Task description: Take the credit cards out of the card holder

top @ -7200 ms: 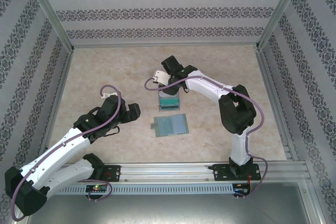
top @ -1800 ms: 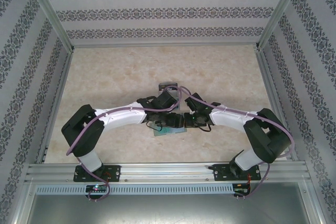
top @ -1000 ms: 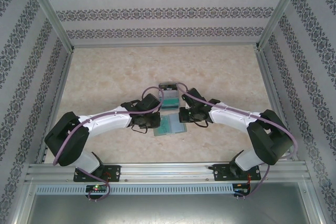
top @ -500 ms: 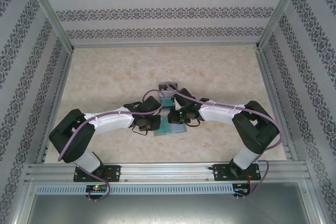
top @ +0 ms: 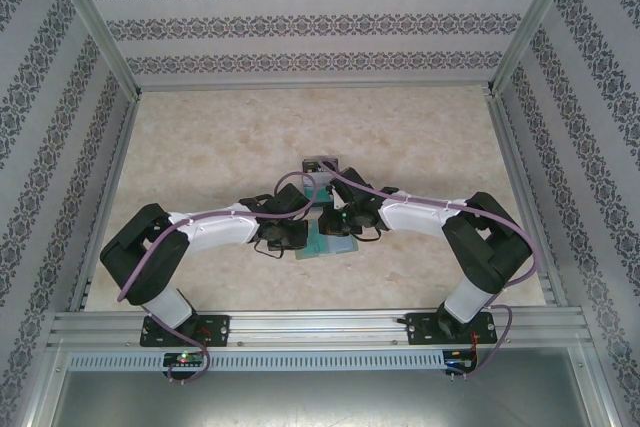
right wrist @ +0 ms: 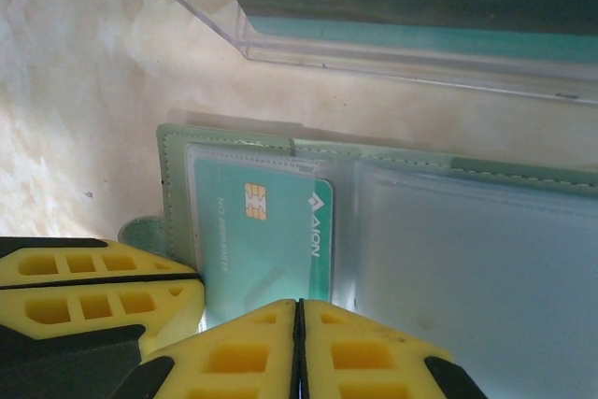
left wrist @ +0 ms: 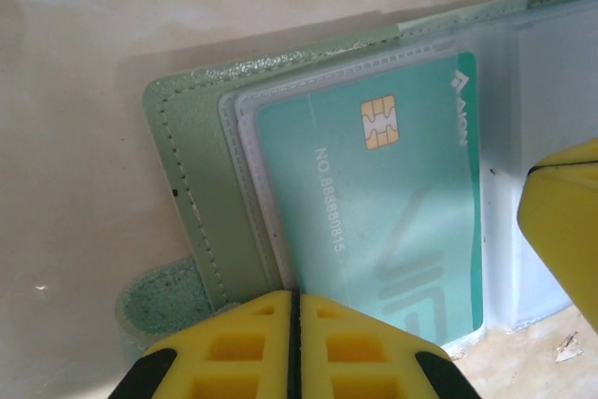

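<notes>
The card holder (top: 337, 246) lies open on the table between both arms, its grey-green cover (left wrist: 201, 193) and clear sleeves (right wrist: 467, 259) facing up. One teal credit card (left wrist: 392, 221) (right wrist: 271, 231) with a gold chip sits in the left sleeve. My left gripper (left wrist: 294, 298) (top: 300, 235) is shut, its tips on the near edge of the left panel, just beside the card. My right gripper (right wrist: 300, 306) (top: 332, 230) is shut too, tips over the card's near edge. More credit cards (top: 320, 165) lie stacked just beyond the holder.
The stacked cards rest in a clear plastic tray (right wrist: 392, 53) right behind the holder. The holder's little tab (left wrist: 163, 301) sticks out at its left. My right finger (left wrist: 565, 221) and left fingers (right wrist: 93, 296) stand close together. Patterned walls and metal rails surround the table.
Over the last second my right gripper slid left and down onto the holder beside the left one. The left arm shifted slightly. The holder has stayed put.
</notes>
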You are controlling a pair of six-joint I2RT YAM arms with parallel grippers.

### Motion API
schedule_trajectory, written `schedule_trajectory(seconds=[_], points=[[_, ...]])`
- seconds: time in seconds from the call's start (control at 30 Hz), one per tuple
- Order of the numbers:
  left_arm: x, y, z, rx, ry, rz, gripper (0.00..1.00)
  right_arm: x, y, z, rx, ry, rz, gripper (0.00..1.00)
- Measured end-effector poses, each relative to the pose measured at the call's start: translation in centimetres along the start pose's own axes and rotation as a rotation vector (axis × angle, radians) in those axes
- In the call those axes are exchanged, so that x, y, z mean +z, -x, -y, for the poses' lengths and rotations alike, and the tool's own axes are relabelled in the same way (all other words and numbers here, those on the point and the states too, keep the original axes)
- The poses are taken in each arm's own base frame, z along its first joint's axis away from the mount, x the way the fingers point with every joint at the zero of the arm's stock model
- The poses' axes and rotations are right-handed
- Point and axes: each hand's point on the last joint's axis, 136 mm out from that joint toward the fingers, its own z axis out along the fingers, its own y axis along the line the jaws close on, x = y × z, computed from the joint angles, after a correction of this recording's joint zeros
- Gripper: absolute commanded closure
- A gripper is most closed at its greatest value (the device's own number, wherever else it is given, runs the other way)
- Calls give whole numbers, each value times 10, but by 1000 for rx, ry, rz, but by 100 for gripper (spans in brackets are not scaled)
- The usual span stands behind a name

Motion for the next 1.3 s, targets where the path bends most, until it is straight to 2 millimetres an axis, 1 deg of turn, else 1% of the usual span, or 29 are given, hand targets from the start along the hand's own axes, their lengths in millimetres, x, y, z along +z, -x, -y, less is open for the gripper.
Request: schedule_trajectory(seconds=[0.2, 0.37, 0.57, 0.67, 0.73, 0.93, 1.17, 1.3], points=[[0, 0, 2, 1, -10, -1, 96, 0, 0, 0, 3, 1, -1, 89], [0, 1, 3, 1, -11, 0, 95, 1, -4, 5, 11, -6, -9, 88], [-1, 2, 6, 3, -19, 0, 96, 0, -5, 15, 41, -20, -18, 95], [-2, 5, 9, 6, -25, 6, 96, 1, -8, 26, 64, -35, -24, 96], [-3, 7, 11, 6, -28, 10, 96, 2, -11, 29, 68, -40, -30, 96], [3, 4, 9, 4, -16, -7, 96, 2, -10, 29, 69, -38, -28, 95], [4, 5, 13, 5, -26, -15, 96, 2, -10, 28, 69, -36, -29, 95], [5, 5, 14, 5, -31, -19, 96, 2, -10, 28, 69, -35, -29, 91]])
